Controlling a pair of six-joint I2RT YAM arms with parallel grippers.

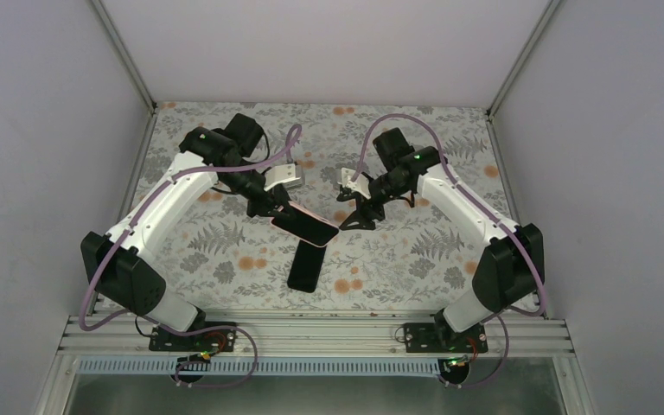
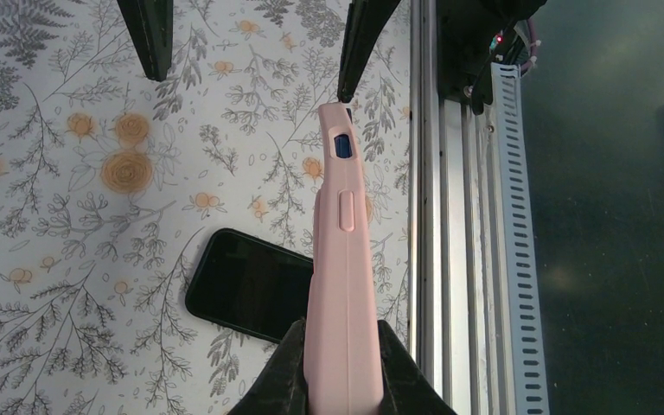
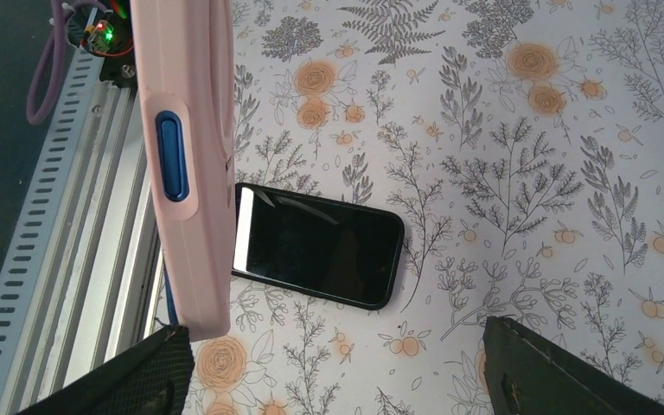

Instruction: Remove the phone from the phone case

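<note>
The black phone (image 1: pixel 305 266) lies flat on the floral table, screen up, with no case; it also shows in the left wrist view (image 2: pixel 251 284) and the right wrist view (image 3: pixel 316 245). My left gripper (image 1: pixel 270 207) is shut on the pink phone case (image 1: pixel 304 226) and holds it above the table, over the phone's far end. The case stands edge-on between the left fingers (image 2: pixel 343 259). My right gripper (image 1: pixel 356 210) is open and empty beside the case's free end (image 3: pixel 186 164), its fingers (image 3: pixel 553 376) wide apart.
The aluminium rail (image 1: pixel 311 333) runs along the table's near edge, close below the phone. Grey walls enclose the table on three sides.
</note>
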